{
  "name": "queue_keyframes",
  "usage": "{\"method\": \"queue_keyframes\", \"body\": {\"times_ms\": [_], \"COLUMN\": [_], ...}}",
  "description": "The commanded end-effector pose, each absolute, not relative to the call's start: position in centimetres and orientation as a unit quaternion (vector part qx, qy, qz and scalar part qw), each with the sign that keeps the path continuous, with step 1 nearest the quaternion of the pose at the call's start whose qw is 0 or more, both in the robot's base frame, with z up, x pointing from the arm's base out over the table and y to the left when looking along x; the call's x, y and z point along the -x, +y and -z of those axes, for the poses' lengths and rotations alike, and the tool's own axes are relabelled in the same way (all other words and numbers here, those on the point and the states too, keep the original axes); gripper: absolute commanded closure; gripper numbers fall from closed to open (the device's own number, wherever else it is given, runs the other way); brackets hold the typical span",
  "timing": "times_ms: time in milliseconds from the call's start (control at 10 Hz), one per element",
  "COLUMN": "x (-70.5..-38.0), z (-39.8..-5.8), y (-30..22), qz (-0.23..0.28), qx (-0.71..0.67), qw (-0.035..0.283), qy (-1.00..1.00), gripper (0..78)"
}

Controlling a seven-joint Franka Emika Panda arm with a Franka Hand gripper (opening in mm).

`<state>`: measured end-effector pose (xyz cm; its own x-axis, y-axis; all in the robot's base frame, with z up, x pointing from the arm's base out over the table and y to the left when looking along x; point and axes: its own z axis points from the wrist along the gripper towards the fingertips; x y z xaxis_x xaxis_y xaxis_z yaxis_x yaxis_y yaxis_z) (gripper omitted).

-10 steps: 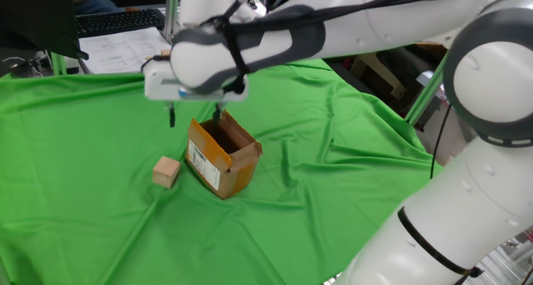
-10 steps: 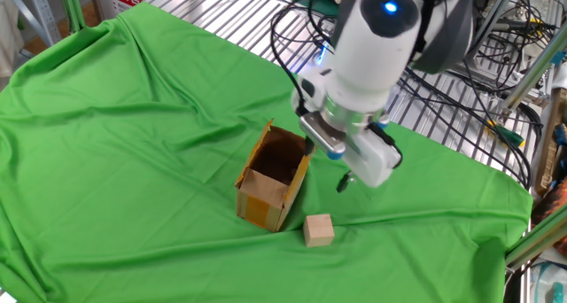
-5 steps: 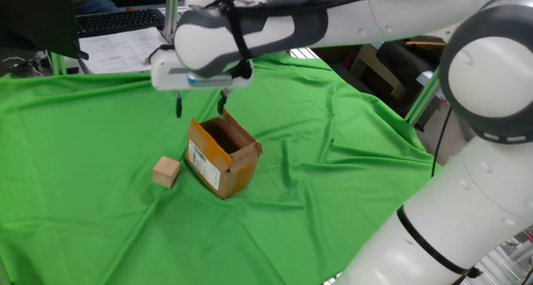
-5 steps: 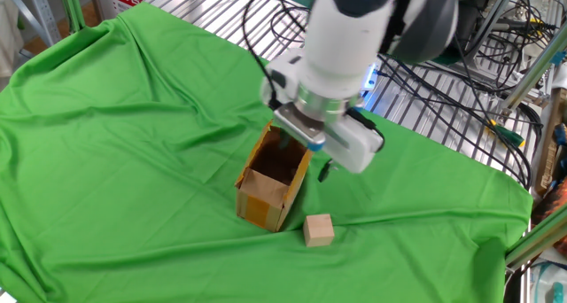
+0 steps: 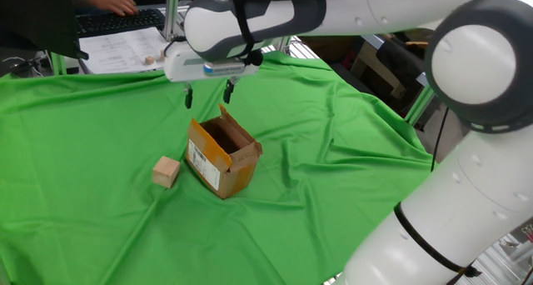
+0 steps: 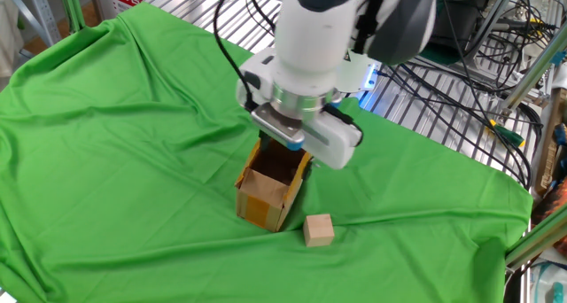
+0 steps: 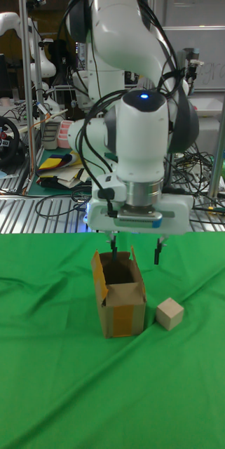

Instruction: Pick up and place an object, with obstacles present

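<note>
From one fixed view: gripper (image 5: 207, 95) hanging above the cardboard box (image 5: 222, 157), its two dark fingers (image 5: 188, 97) spread wide apart, nothing between them, touching nothing. Box standing open-topped on the green cloth (image 5: 350, 152) near the middle of the table, white label facing the camera-side edge; wooden cube (image 5: 166, 172) just beside it, apart from box and claw. From the other fixed view: fingertips showing below the white hand body, spread wide apart; box (image 6: 270, 186) directly under the hand, cube (image 6: 318, 229) on the cloth just beside the box, toward the near edge of the table. From the tall fixed view: gripper (image 7: 135, 251) wide open and empty, one finger (image 7: 114, 248) over the box (image 7: 120, 293) opening, the other beyond its rim; whether the fingers touch the flaps cannot be told; cube (image 7: 169, 313) resting on the cloth (image 7: 56, 379) close beside the box, untouched.
</note>
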<state>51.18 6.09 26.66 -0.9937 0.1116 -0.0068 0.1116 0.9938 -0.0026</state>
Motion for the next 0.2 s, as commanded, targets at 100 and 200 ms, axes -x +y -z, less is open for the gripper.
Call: {"method": "queue_keyframes", "body": {"times_ms": [100,200], "x": [-51.62,-51.65], "z": [-26.95,-26.97], "y": [5.75,5.73], "qz": [0.001,0.001], "qx": [-0.06,-0.061], "qw": [0.003,0.003], "qy": [0.998,0.998], "gripper": [0.1,0.1]}}
